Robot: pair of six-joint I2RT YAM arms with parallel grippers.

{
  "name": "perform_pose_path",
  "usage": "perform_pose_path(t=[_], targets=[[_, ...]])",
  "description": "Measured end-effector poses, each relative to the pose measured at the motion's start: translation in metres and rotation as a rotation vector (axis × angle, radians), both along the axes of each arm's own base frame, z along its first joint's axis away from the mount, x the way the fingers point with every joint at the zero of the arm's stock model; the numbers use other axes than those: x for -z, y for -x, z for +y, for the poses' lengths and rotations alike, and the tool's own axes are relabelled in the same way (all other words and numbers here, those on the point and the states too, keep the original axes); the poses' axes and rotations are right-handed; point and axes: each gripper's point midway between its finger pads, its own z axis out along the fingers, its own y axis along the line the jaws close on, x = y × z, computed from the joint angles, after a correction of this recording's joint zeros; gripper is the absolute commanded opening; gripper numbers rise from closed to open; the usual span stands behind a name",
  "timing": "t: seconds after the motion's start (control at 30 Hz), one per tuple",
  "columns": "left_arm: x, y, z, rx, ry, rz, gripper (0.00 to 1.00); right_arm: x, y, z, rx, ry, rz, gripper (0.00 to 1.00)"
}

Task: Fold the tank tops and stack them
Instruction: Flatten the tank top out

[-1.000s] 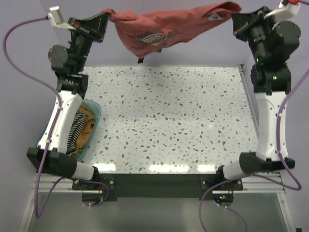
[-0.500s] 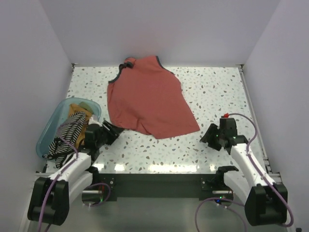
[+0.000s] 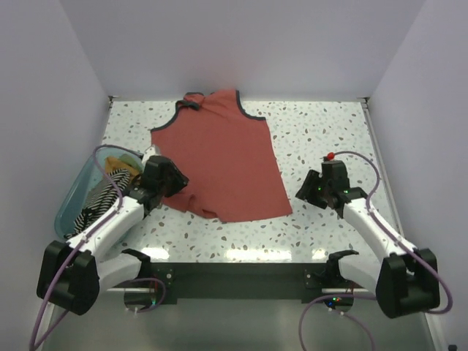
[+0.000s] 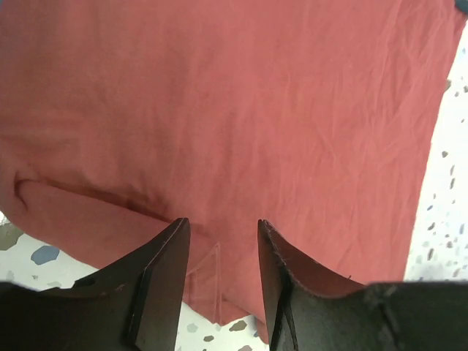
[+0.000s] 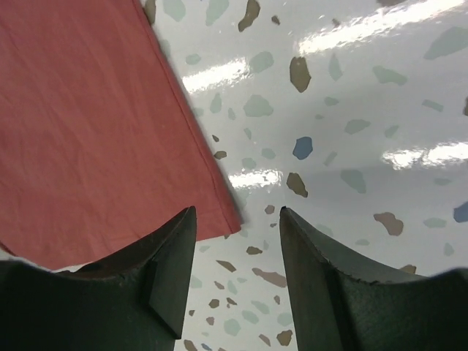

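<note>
The rust-red tank top (image 3: 219, 157) lies spread flat on the speckled table, its navy-trimmed neck toward the back wall. My left gripper (image 3: 178, 183) hovers open over the top's near-left hem; in the left wrist view red cloth (image 4: 241, 117) fills the frame beyond the open gripper (image 4: 222, 223), which holds nothing. My right gripper (image 3: 302, 191) stands open just right of the near-right corner. In the right wrist view that corner (image 5: 228, 213) lies on the table between the spread fingers of the gripper (image 5: 238, 212).
A translucent teal bin (image 3: 73, 196) sits at the table's left edge beside my left arm. It holds a black-and-white striped top (image 3: 99, 201) and mustard-orange cloth (image 3: 123, 174). White walls close in on three sides.
A second ago both grippers held the red top stretched high in the air. It has since been let go onto the table, and both open grippers have moved in to its near hem.
</note>
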Motion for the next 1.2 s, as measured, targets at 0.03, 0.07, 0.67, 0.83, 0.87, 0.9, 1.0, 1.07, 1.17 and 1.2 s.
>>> perform_pose_path(t=[0.03,0.07,0.67,0.83,0.87,0.9,1.0,1.07,1.17,1.2], targets=[[-0.002,-0.002,-0.002,0.006,-0.028,0.008,0.45,0.009,-0.001,0.005,-0.022,0.022,0.030,0.53],[-0.004,-0.004,-0.004,0.013,-0.051,0.012,0.43,0.018,-0.001,0.011,-0.045,0.042,0.055,0.53],[0.026,0.013,0.015,0.000,-0.220,0.170,0.40,0.064,0.001,0.036,-0.154,0.140,0.116,0.37],[0.028,0.016,0.016,0.008,-0.231,0.181,0.38,0.069,0.003,0.036,-0.142,0.138,0.139,0.00],[0.028,0.016,0.016,0.014,-0.234,0.180,0.37,0.069,0.002,0.036,-0.139,0.138,0.145,0.00],[0.027,0.016,0.015,0.018,-0.233,0.180,0.36,0.069,0.001,0.036,-0.137,0.141,0.148,0.00],[0.026,0.017,0.014,0.033,-0.230,0.177,0.32,0.066,-0.004,0.027,-0.104,0.155,0.168,0.00],[0.026,0.018,0.012,0.051,-0.229,0.178,0.30,0.061,-0.011,0.012,-0.046,0.140,0.175,0.00],[0.027,0.019,0.008,0.081,-0.222,0.180,0.29,0.051,-0.028,-0.033,0.103,0.133,0.176,0.00],[0.027,0.020,0.006,0.091,-0.218,0.181,0.29,0.047,-0.033,-0.044,0.140,0.130,0.171,0.00]])
